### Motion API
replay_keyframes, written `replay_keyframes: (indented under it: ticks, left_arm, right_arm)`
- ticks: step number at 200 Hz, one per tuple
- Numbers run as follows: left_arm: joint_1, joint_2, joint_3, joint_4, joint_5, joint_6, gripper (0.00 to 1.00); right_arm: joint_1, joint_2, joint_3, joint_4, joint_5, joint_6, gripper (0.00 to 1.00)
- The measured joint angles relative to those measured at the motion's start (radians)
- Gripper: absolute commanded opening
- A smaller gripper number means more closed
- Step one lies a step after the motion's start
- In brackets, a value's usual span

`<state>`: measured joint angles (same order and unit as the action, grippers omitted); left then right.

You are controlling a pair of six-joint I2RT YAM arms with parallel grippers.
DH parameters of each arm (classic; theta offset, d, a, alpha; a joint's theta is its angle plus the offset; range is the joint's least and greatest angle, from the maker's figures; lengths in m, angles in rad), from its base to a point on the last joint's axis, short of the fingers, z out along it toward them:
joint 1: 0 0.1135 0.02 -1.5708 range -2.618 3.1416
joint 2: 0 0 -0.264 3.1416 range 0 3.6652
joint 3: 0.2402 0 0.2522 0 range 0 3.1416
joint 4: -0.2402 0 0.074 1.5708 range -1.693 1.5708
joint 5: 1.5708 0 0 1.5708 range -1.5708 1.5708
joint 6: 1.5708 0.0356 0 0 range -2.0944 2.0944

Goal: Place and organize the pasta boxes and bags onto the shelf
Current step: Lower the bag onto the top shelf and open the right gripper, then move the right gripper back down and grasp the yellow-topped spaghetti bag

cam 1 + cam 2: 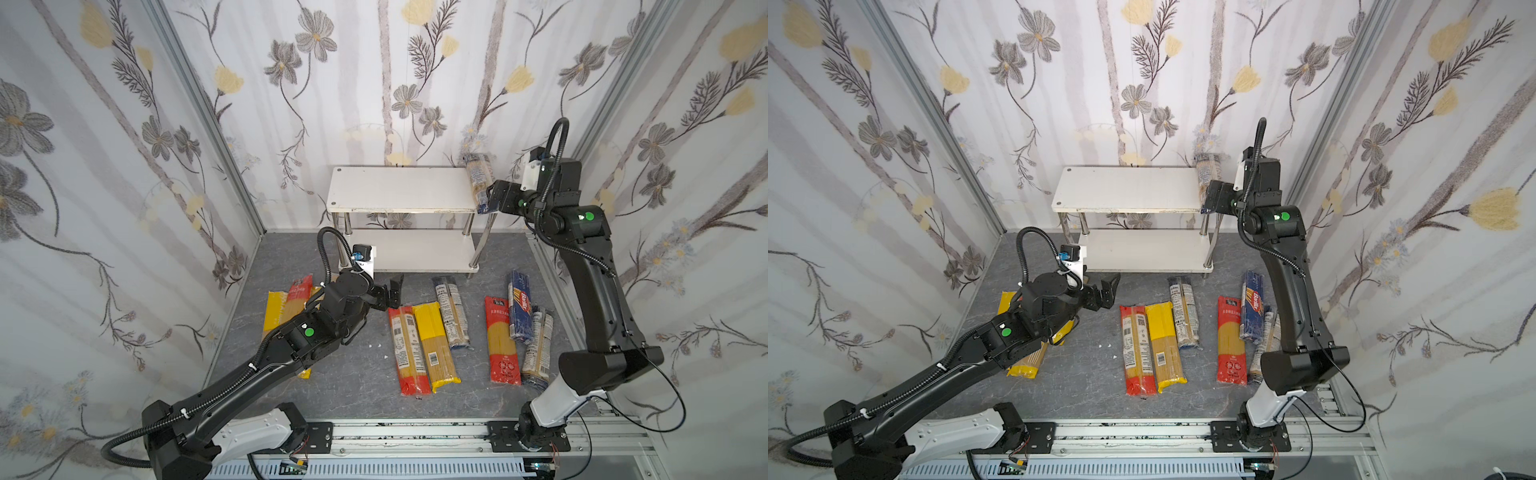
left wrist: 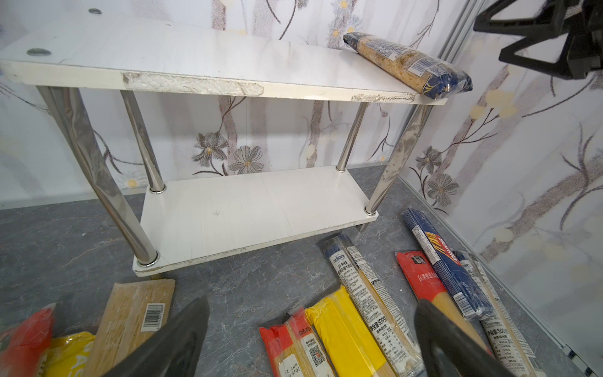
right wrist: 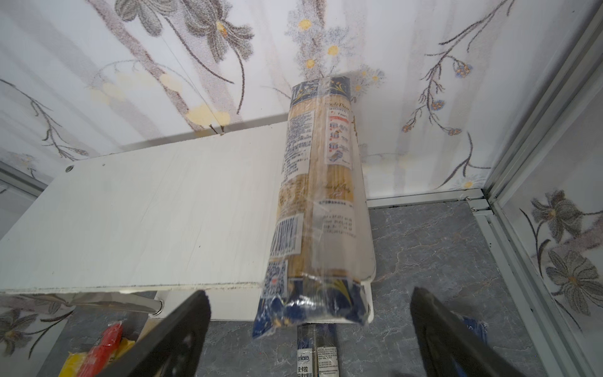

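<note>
I'm seeing the spaghetti packs (image 1: 432,345) lying flat across the grey counter (image 1: 365,374) nearest me, with the blue Barilla box (image 1: 521,305) resting partly on a clear pack at the right. My left tool (image 1: 394,293) is hovering above them, released and carrying nothing. Beyond, the shelf (image 1: 399,187) is holding one blue-ended bag (image 3: 319,196) at the right end of its top board, the bag's near end overhanging the front edge. My right tool (image 1: 488,200) is sitting spread wide on either side of that end, gripping nothing.
</note>
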<state>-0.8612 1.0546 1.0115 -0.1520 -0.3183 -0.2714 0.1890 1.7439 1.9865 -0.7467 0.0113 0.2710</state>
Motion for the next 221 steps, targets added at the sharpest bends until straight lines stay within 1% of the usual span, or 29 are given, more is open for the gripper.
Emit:
replay_keyframes:
  ticks: [26, 45, 63, 107, 134, 173, 203, 221]
  left_arm:
    - [0.0, -0.043, -0.074, -0.001, 0.016, -0.048, 1.0]
    - [-0.001, -0.067, -0.124, -0.001, 0.031, -0.081, 1.0]
    - [-0.001, -0.088, -0.166, -0.002, 0.044, -0.114, 1.0]
    - [-0.004, -0.145, -0.274, 0.002, 0.06, -0.196, 1.0]
    - [-0.013, -0.181, -0.365, 0.005, 0.068, -0.255, 1.0]
    - [-0.051, -0.224, -0.487, 0.002, 0.072, -0.342, 1.0]
    - [-0.071, -0.252, -0.553, 0.004, 0.076, -0.393, 1.0]
    - [-0.074, -0.264, -0.583, 0.005, 0.083, -0.414, 1.0]
  right_arm:
    - [0.042, -0.233, -0.297, 0.05, 0.034, 0.003, 0.96]
    - [0.078, -0.39, -0.464, 0.085, 0.067, 0.02, 0.96]
    - [0.121, -0.489, -0.572, 0.103, 0.067, 0.04, 0.95]
    - [0.232, -0.665, -0.793, 0.13, 0.1, 0.107, 0.95]
    - [0.323, -0.711, -0.94, 0.145, 0.109, 0.15, 0.93]
    - [0.446, -0.708, -1.139, 0.218, 0.134, 0.223, 0.92]
    - [0.523, -0.696, -1.292, 0.308, 0.141, 0.286, 0.91]
    - [0.567, -0.674, -1.356, 0.348, 0.143, 0.321, 0.9]
